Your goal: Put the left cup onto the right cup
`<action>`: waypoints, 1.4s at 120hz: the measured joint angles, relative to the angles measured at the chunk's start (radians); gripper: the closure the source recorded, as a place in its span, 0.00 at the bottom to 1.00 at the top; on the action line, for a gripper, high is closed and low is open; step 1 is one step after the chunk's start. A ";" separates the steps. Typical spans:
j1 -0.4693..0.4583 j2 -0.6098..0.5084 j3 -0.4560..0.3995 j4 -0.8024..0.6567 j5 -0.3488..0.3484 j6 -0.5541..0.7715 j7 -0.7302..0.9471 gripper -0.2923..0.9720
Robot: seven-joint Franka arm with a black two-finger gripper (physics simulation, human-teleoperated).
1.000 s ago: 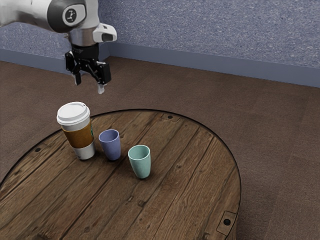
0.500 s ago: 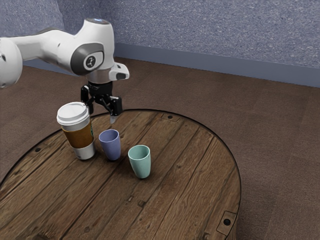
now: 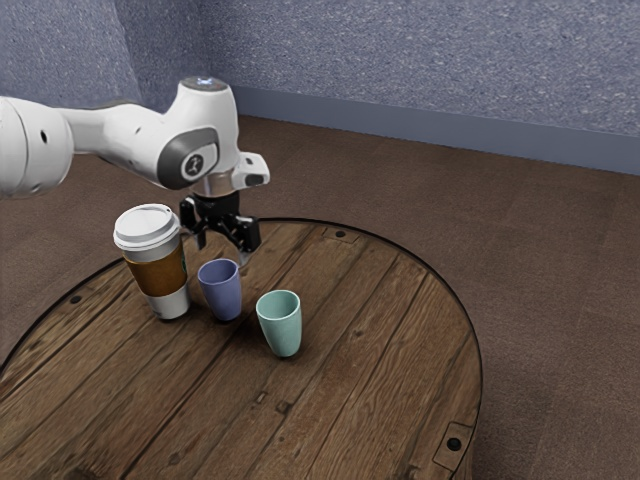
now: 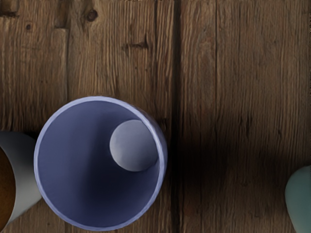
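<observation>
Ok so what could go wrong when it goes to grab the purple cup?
The lidded coffee cup stands close beside the purple cup, so the open fingers could knock it coming down. They hang just above the purple cup's rim; an off-centre descent might hit the rim and tip it. The teal cup is narrow, so stacking may topple it.

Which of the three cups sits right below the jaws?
The purple cup, the middle one; the open jaws hang just above its rim. The lidded coffee cup and teal cup flank it.
</observation>
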 joint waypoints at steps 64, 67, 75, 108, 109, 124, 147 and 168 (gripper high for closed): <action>0.017 0.062 0.013 -0.049 0.000 0.136 -0.034 0.23; 0.017 0.064 0.013 -0.049 0.000 0.141 -0.034 0.23; 0.018 0.071 0.013 -0.049 0.000 0.152 -0.034 0.23; 0.018 0.113 0.013 -0.043 0.000 0.198 -0.035 0.33; 0.018 0.114 0.013 -0.043 0.000 0.200 -0.035 0.34; 0.018 0.123 0.013 -0.043 -0.001 0.214 -0.036 0.48; 0.018 0.131 0.014 -0.043 -0.001 0.229 -0.035 0.67; 0.019 0.145 0.020 -0.044 -0.001 0.242 -0.035 0.78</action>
